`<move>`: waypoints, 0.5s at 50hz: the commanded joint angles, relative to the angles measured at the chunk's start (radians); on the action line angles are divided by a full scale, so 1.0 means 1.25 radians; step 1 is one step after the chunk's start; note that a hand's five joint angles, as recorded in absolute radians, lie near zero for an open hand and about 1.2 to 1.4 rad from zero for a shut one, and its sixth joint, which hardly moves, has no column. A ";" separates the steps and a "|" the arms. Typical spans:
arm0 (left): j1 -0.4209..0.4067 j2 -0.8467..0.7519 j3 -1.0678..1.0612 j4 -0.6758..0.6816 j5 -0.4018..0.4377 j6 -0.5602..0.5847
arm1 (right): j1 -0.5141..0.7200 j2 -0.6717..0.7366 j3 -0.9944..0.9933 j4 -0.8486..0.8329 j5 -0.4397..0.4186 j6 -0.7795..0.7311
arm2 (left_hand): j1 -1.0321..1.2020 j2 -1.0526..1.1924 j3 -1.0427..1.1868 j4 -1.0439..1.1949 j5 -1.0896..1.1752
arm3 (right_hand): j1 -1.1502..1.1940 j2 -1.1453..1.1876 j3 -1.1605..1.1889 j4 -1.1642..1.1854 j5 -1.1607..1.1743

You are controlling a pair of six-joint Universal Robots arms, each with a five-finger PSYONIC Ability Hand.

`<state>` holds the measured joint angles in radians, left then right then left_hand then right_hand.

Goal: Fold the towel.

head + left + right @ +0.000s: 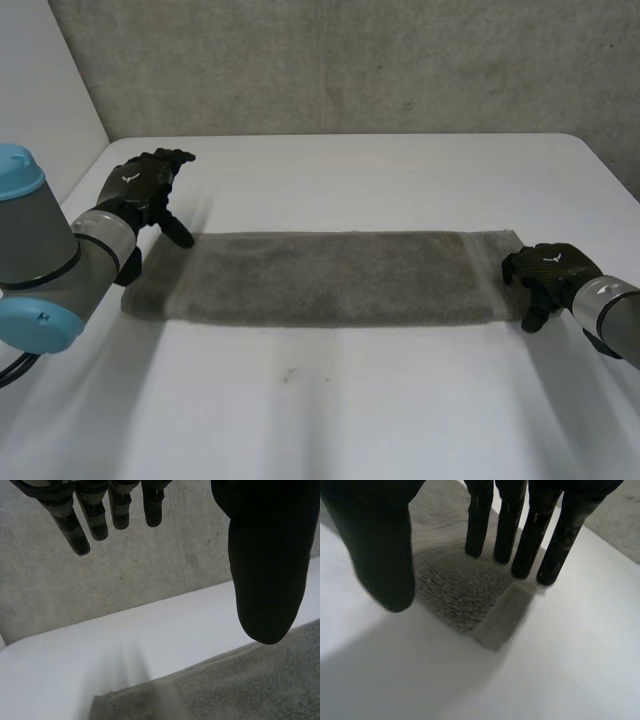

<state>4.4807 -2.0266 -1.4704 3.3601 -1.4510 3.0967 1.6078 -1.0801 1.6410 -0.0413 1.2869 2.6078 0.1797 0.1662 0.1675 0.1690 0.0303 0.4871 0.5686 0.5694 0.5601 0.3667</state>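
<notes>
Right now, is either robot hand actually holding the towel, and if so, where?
Nothing is held. The left robot hand hovers open over the towel at its left end. The right robot hand touches its right end with straight fingers, thumb apart.

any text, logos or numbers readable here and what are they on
No readable words or numbers anywhere.
left hand: a small white mark on its back, too small to read.
right hand: a similar small white mark on its back, too small to read.
towel: plain grey, with no label or print visible.
table: plain white, no text.
</notes>
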 commanded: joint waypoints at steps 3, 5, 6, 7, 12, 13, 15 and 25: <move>-0.007 0.010 -0.016 0.006 0.000 -0.010 | -0.038 0.022 0.004 -0.099 0.025 -0.010 | -0.004 0.007 0.006 0.004 -0.024 | 0.727 0.662 0.661 0.669 0.684; -0.007 0.010 -0.018 0.006 0.000 -0.010 | -0.053 0.016 0.004 -0.109 0.036 -0.015 | -0.004 0.007 0.006 0.004 -0.024 | 0.727 0.662 0.661 0.669 0.684; -0.007 0.010 -0.018 0.006 0.000 -0.010 | -0.060 0.014 -0.001 -0.113 0.048 -0.029 | -0.004 0.007 0.006 0.004 -0.024 | 0.727 0.662 0.661 0.669 0.684; -0.007 0.011 -0.019 0.006 -0.001 -0.010 | -0.060 0.014 -0.001 -0.113 0.048 -0.029 | -0.004 0.007 0.006 0.004 -0.024 | 0.727 0.662 0.661 0.669 0.684; -0.007 0.023 -0.024 0.007 -0.001 -0.010 | -0.102 0.016 -0.021 -0.099 0.118 -0.157 | -0.004 0.007 0.006 0.004 -0.024 | 0.727 0.662 0.661 0.669 0.684; -0.007 0.030 -0.026 0.007 -0.001 -0.010 | -0.129 0.012 -0.025 -0.096 0.145 -0.213 | -0.004 0.007 0.006 0.004 -0.024 | 0.727 0.662 0.661 0.669 0.684; -0.007 0.035 -0.029 0.008 -0.001 -0.010 | -0.152 0.005 -0.033 -0.095 0.169 -0.258 | -0.004 0.007 0.006 0.004 -0.024 | 0.727 0.662 0.661 0.669 0.684; -0.007 0.052 -0.034 0.008 -0.001 -0.010 | -0.051 -0.093 -0.099 -0.095 0.136 -0.129 | -0.004 0.007 0.006 0.004 -0.024 | 0.727 0.662 0.661 0.669 0.684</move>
<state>4.4715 -1.9723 -1.5112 3.3701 -1.4527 3.0851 1.4135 -1.1032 1.5637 -0.1590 1.5131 2.2683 0.1797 0.1659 0.1675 0.1689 0.0303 0.9552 1.1738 1.1825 1.1942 0.9713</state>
